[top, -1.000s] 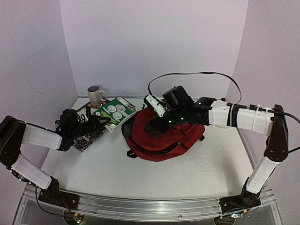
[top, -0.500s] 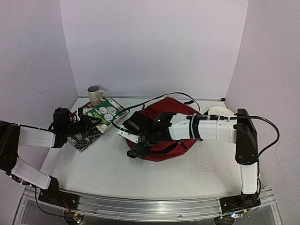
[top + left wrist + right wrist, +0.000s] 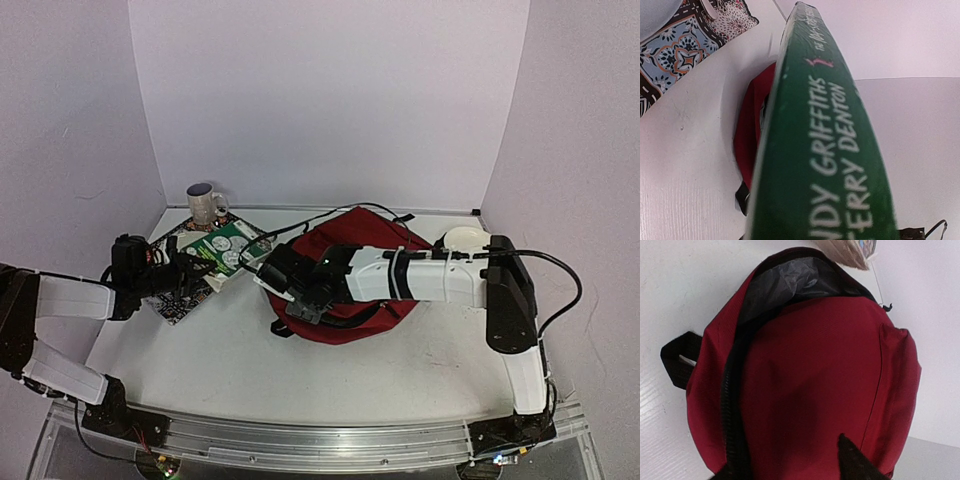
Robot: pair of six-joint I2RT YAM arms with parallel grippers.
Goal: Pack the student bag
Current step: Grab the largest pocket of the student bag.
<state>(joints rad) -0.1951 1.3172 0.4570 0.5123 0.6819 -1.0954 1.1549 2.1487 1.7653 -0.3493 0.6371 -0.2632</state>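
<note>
Left gripper point(image 3: 195, 268) is pinching a green book point(image 3: 825, 150) over the patterned mat point(image 3: 178, 302), while the right gripper point(image 3: 298, 308), jaws open, is hovering at the unzipped end of the student bag point(image 3: 815, 380) lying mid-table, a mug point(image 3: 205, 204) standing beyond.

Left wrist view: green book point(image 3: 820, 150) fills frame, hiding left gripper point(image 3: 190, 270) fingers; spine title cut off at bottom. Right gripper point(image 3: 298, 308) jaws open, 2 dark fingertips point(image 3: 852, 462) visible. Bottom of student bag point(image 3: 815, 380) cropped.
</note>
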